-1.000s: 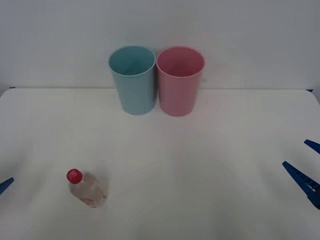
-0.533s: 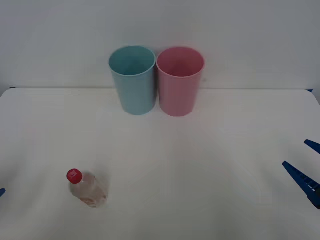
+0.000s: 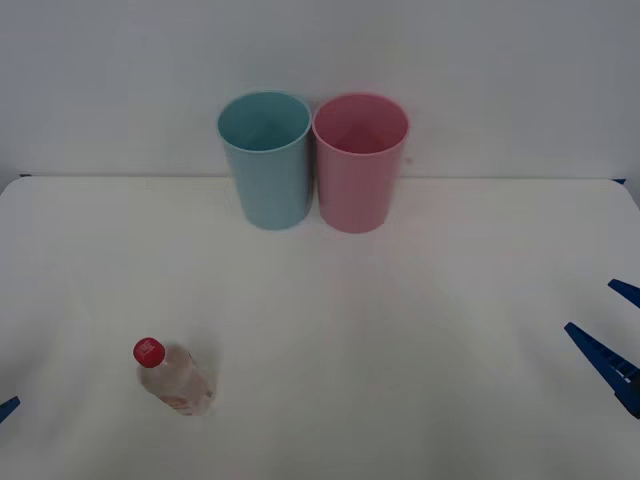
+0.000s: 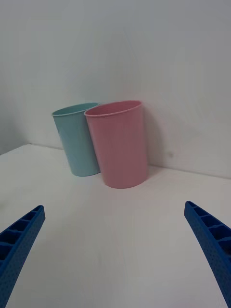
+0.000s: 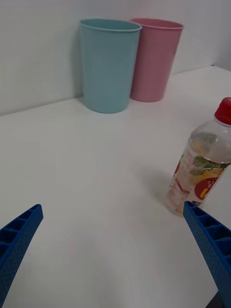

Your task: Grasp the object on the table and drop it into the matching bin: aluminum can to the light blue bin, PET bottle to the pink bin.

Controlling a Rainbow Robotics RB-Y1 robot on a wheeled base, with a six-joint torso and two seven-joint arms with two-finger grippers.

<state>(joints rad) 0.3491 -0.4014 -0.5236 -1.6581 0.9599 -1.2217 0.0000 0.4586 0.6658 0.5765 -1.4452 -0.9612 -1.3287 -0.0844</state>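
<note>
Standing upright on the surface (image 3: pixel 420 380), the PET bottle (image 5: pixel 201 166) sits just ahead of the left tool (image 5: pixel 115 260), fingers spread wide. Right tool (image 4: pixel 115 255) likewise wide, empty, facing the pink bin (image 4: pixel 119 143).

left gripper (image 5: pixel 115 255): raised, jaws spread | right gripper (image 4: pixel 115 250): raised, jaws spread

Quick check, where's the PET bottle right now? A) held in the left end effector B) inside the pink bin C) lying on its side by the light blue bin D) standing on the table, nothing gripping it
D: the PET bottle stands upright on the table at the robot's near left, apart from the pink bin and the light blue bin; the left end effector is open with its fingers beside the bottle, not touching it.
</note>
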